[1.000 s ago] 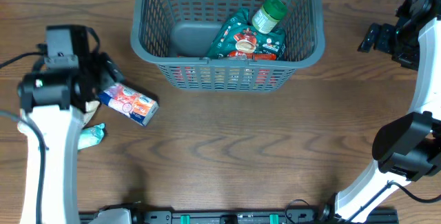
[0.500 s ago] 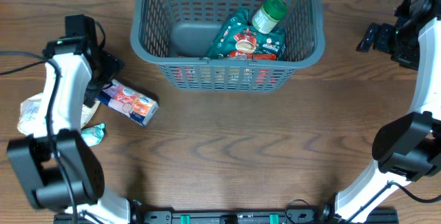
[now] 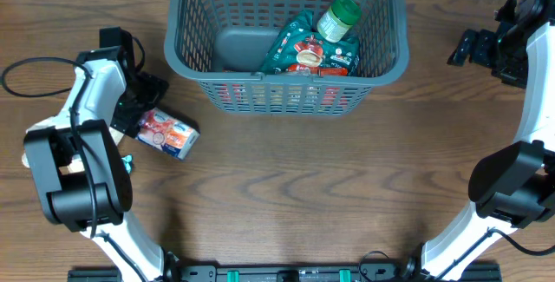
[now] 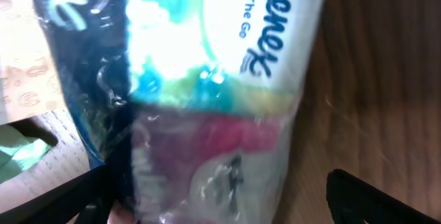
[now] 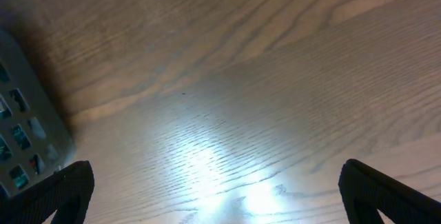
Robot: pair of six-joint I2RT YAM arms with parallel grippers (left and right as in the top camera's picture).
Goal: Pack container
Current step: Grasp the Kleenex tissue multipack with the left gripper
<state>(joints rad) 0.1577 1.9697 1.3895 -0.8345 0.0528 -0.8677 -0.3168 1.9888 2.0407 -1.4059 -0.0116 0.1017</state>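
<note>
A robotics lab bench is being shown. Two white-and-black robot arms, the left arm [image 3: 91, 108] and the right arm [image 3: 538, 134], are being carried on a black rail [image 3: 286, 275] with green clips at the near edge of a wood-grain table [image 3: 286, 186]. A loose black cable [image 3: 35, 60] is being trailed across the tabletop. Shop goods are being set out on otherwise bare wood: a tissue packet [image 3: 169, 133] and a grey basket [image 3: 286, 91] with a green-capped bottle [image 3: 338, 17] inside.

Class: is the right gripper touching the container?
Apart. The overhead view shows a strip of table between the right gripper and the container.
</note>
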